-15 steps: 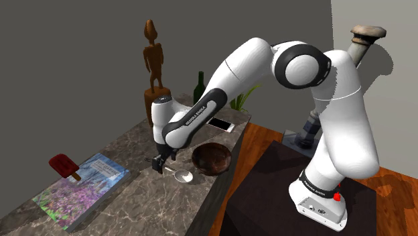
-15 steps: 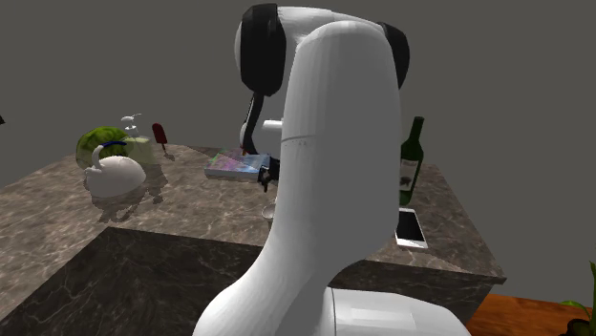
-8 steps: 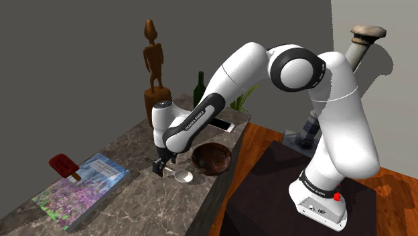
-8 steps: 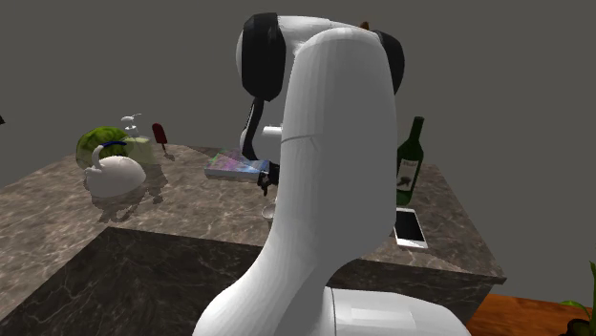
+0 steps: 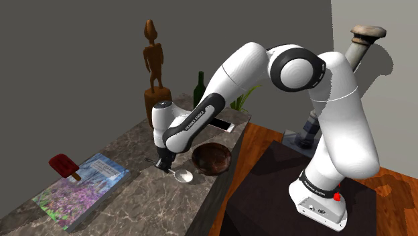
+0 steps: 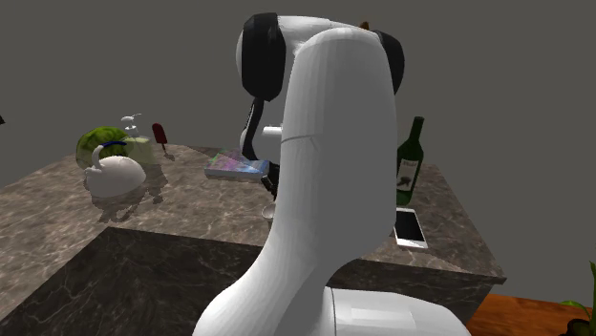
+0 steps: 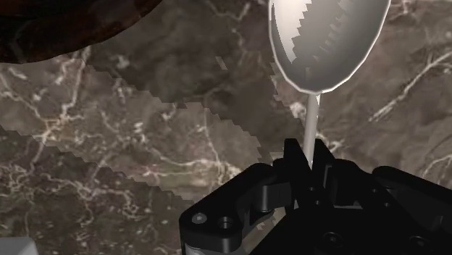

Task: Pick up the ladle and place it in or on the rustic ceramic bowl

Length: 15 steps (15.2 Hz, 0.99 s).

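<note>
Silver ladle: flat on the marble tabletop, lower centre of the shoulder view, its cup just beside the brown bowl.
Change: within the last second the tool has straightened from a slight tilt and settled lower, onto the thin handle; ladle and bowl lie where they were.
Tool: in the wrist view the tool appears clenched on the handle, which runs from the cup straight down between the two black fingers.
Meaning: the grasp looks made but the lift not begun, so the short carry to the bowl is still ahead; a hold this far from the cup may let the ladle droop or swing.
Hidden: the handle's middle lies under the tool; the bowl is cut off at the wrist view's upper left edge; in the second exterior view the white arm covers the frame's centre, screening the ladle and bowl.
</note>
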Tool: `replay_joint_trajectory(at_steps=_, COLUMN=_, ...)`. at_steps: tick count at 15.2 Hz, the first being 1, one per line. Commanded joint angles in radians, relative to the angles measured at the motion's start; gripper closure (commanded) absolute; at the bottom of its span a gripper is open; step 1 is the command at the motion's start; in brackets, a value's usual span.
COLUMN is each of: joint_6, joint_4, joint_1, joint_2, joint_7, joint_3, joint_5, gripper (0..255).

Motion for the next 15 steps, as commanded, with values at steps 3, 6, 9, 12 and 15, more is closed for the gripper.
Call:
replay_joint_trajectory(at_steps=3, joint_6=0.000, joint_4=0.000, joint_1=0.000, joint_2=0.000, joint_7=0.000, joint_3=0.000, joint_5=0.000, gripper=255)
replay_joint_trajectory(at_steps=6, joint_6=0.000, joint_4=0.000, joint_1=0.000, joint_2=0.000, joint_7=0.000, joint_3=0.000, joint_5=0.000, gripper=255)
replay_joint_trajectory(at_steps=9, joint_6=-0.026, joint_4=-0.005, joint_1=-0.005, joint_2=-0.032, joint_7=-0.001, joint_3=0.006, joint_5=0.006, gripper=255)
replay_joint_trajectory(at_steps=12, joint_6=-0.054, joint_4=-0.008, joint_1=-0.009, joint_2=-0.062, joint_7=-0.002, joint_3=0.011, joint_5=0.012, gripper=255)
replay_joint_trajectory(at_steps=15, joint_6=-0.082, joint_4=-0.009, joint_1=-0.013, joint_2=-0.092, joint_7=-0.004, joint_3=0.016, joint_5=0.018, gripper=255)
